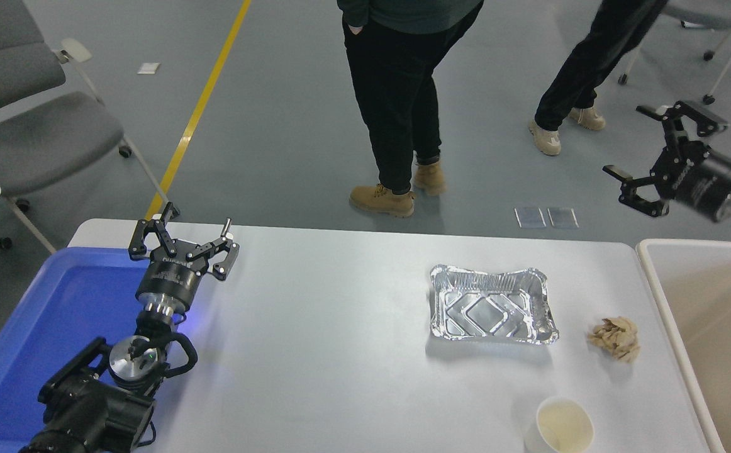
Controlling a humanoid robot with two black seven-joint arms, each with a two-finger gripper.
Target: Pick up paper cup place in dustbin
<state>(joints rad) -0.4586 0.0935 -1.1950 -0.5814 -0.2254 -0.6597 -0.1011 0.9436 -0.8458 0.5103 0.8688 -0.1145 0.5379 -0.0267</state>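
The white paper cup stands upright at the table's near edge, right of centre, its cream inside showing. The beige dustbin stands against the table's right end, cut off by the picture's right edge. My right gripper is open and empty, raised high beyond the table's far right corner, above the bin's far end and far from the cup. My left gripper is open and empty, parked at the lower left by the blue tray.
A rectangular foil tray lies right of centre. A crumpled tan paper wad lies between it and the bin. A blue plastic tray lies at the left. Two people stand beyond the far edge.
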